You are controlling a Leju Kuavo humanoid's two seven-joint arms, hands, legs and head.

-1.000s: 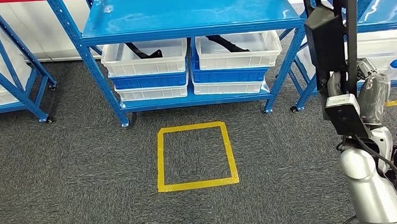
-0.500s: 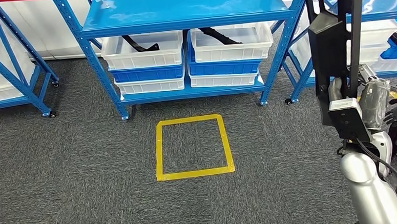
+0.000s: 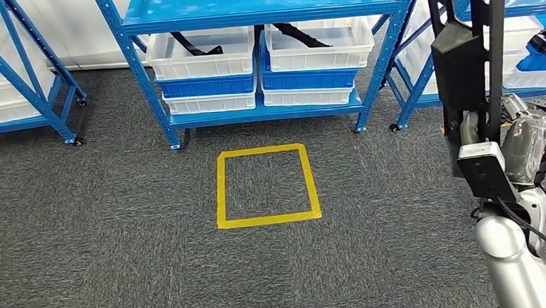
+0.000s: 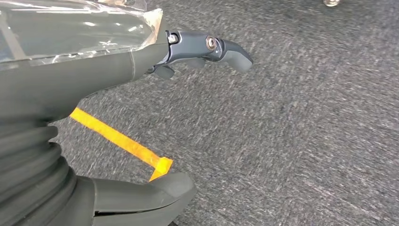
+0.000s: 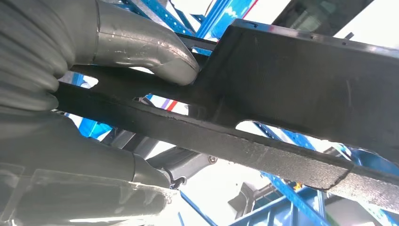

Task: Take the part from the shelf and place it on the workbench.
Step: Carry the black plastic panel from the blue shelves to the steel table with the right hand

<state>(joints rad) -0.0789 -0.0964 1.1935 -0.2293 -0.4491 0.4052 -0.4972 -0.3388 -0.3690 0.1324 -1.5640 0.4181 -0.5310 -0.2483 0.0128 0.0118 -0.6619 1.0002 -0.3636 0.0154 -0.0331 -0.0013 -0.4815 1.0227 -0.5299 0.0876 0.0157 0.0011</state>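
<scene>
One long black part [image 3: 466, 52] stands upright in the right hand [image 3: 520, 141], its length rising well above the grip with the blue shelf [image 3: 248, 7] beyond; the thumb [image 5: 141, 42] clamps its bar. Such a top-heavy load could swing or slip during walking. Hanging over carpet, the left hand [image 4: 94, 70] grasps nothing, fingers apart. No workbench is visible.
</scene>
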